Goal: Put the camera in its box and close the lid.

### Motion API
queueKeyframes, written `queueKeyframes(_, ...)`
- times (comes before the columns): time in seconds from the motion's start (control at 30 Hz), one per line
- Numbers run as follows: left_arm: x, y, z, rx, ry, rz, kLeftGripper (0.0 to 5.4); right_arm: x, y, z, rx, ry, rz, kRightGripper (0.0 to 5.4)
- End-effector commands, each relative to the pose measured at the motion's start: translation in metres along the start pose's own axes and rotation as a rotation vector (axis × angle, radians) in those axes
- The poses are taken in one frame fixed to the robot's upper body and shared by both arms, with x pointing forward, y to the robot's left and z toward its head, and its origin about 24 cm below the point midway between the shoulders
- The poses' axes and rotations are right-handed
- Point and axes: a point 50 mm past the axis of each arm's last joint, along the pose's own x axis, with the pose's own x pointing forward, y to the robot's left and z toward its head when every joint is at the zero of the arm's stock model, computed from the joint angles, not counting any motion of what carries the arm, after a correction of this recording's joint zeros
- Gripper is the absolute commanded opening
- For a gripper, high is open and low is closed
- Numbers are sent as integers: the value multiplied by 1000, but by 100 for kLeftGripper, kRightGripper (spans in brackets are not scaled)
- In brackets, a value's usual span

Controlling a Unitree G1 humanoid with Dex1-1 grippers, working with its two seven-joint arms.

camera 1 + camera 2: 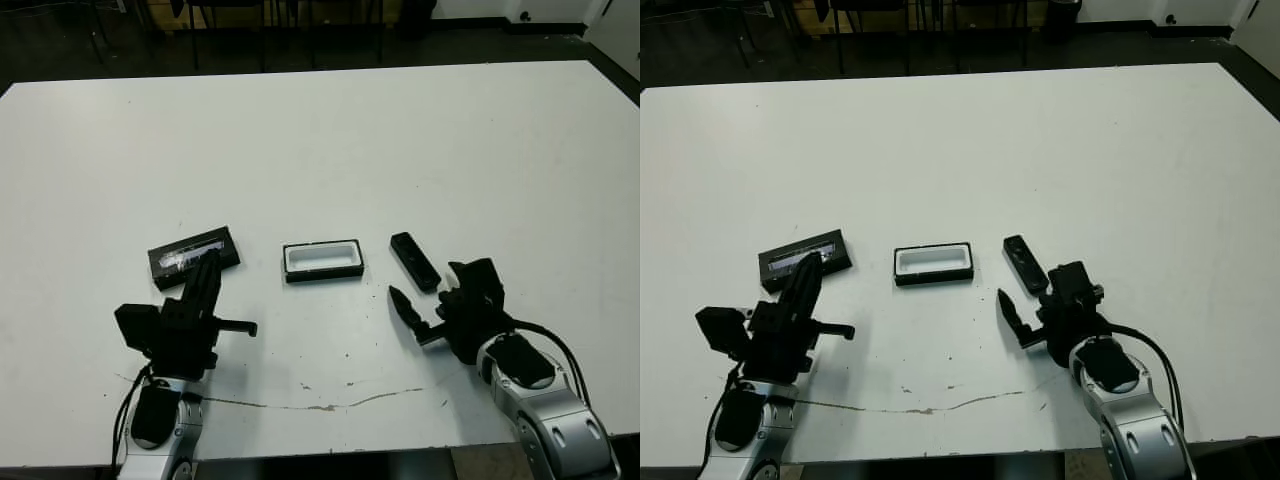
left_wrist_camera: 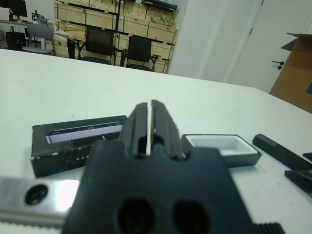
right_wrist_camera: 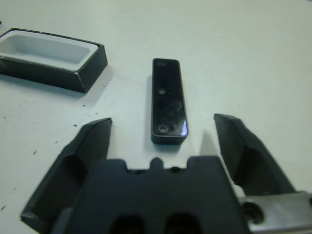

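The camera (image 1: 415, 262) lay flat on the white table (image 1: 400, 140), bare and free of any grip, angled so that its far end pointed toward 11 o'clock. The box (image 1: 322, 260) sat at 9 o'clock from it, a small gap between them, open with its white lining showing and nothing inside. The lid (image 1: 194, 255) lay farther out at 9 o'clock from the box, well apart, printed face up.

The right gripper (image 3: 163, 146) hung at the camera's near end, at about 5 o'clock from it, its two fingers (image 3: 243, 151) spread wide with the camera's end between them but not touched. Nothing stood between those fingers and the camera, and the stretch of table from camera to box was unobstructed.

The left gripper (image 2: 148, 124) sat at 6 o'clock from the lid, its fingers pressed together on nothing; their tips overlapped the lid's near edge in the head view. A thin dark crack line (image 1: 330, 405) ran across the table near the front edge, between the two arms. Chairs (image 2: 139, 51) and shelves stood beyond the table.
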Motion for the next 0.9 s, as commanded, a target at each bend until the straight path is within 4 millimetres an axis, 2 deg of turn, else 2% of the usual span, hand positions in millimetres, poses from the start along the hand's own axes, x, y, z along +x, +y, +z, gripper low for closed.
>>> queueKeyframes(0.03,-11,4,-9,2,62,21,0,-1,0,-10,-1,26,-2,366)
queueKeyframes(0.43,-11,4,-10,-12,64,27,0,1,-2,-12,88,10,10,147)
queueKeyframes(0.6,-10,3,-9,-8,55,23,0,0,-4,-12,68,-18,43,62)
queueKeyframes(0.7,-9,3,-9,-8,50,25,0,1,-6,-11,90,-6,53,42)
queueKeyframes(0.9,-9,4,-9,-8,50,25,0,1,-11,-10,82,-40,48,42)
